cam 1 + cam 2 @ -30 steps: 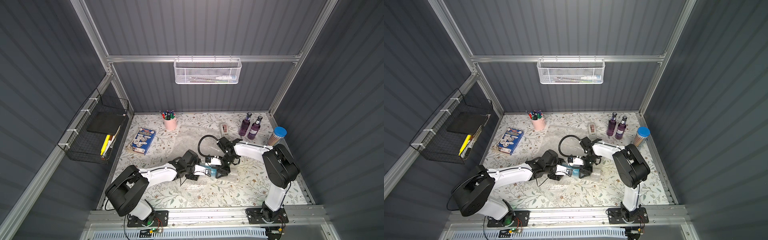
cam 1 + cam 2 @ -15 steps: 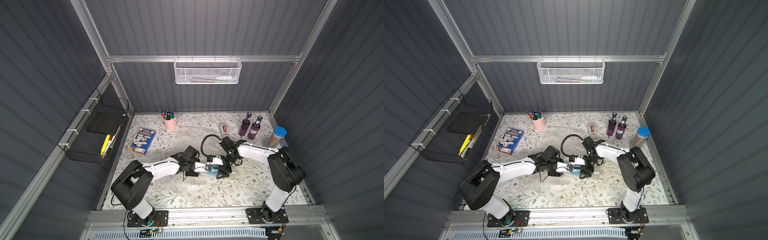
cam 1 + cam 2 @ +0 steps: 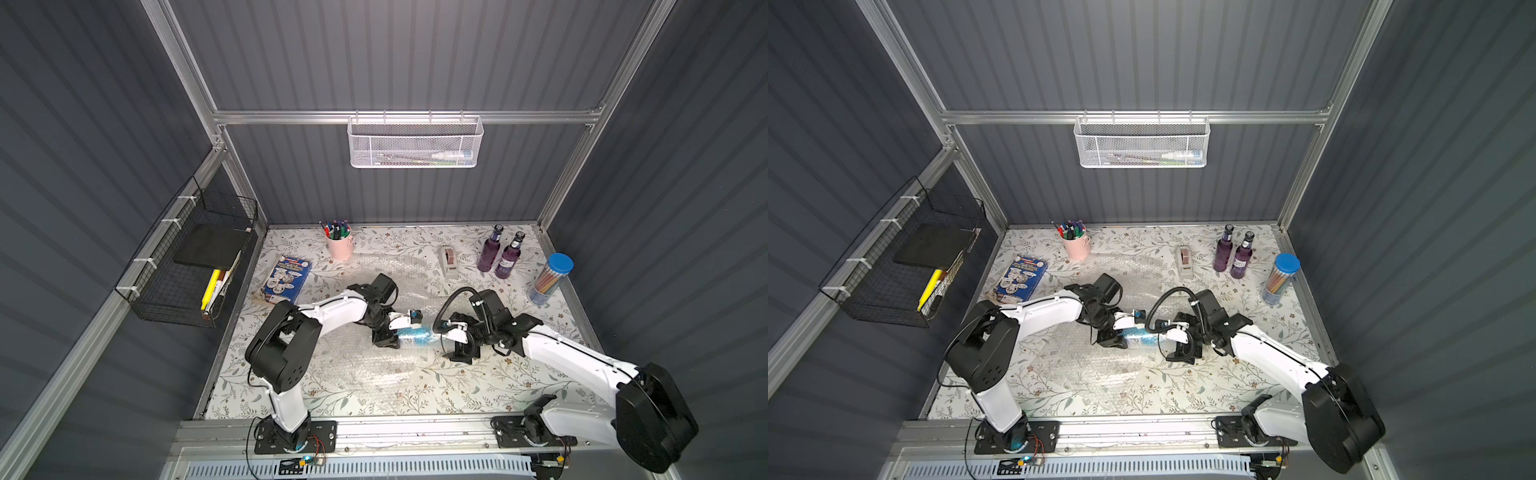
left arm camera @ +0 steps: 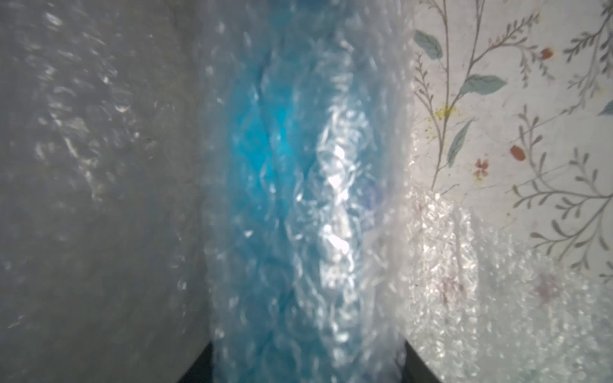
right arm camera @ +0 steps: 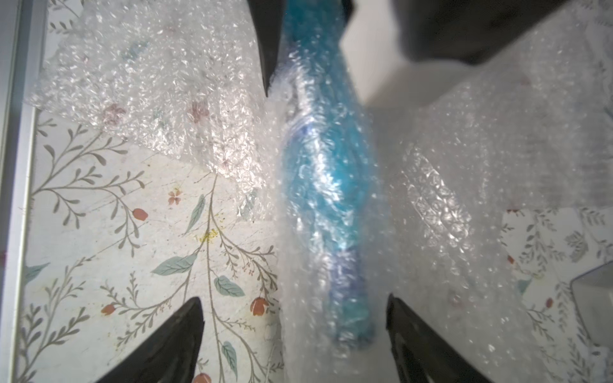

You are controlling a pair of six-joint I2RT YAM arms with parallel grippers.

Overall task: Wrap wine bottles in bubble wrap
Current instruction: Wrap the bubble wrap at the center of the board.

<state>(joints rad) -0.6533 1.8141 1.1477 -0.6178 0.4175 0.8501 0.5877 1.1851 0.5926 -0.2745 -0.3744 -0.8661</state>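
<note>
- The table centre is taken by the wrapped blue bottle (image 3: 417, 335), laid flat and pinched at one end by the left gripper (image 3: 398, 331); no passage is left there.
- The right gripper (image 3: 445, 341) is spread around the other end. In the right wrist view, bare table is seen between one finger (image 5: 166, 345) and the wrap.
- Loose bubble wrap (image 3: 361, 370) is spread flat over the near middle.
- The near right of the table (image 3: 478, 395) is left bare.
- The back is lined by a pink cup (image 3: 340, 247), tape dispenser (image 3: 449, 262), upright purple bottles (image 3: 487, 255) and pencil tube (image 3: 547, 284).
- A booklet (image 3: 286, 278) is laid flat at back left.
- A cable (image 3: 446, 301) is looped above the right gripper.
</note>
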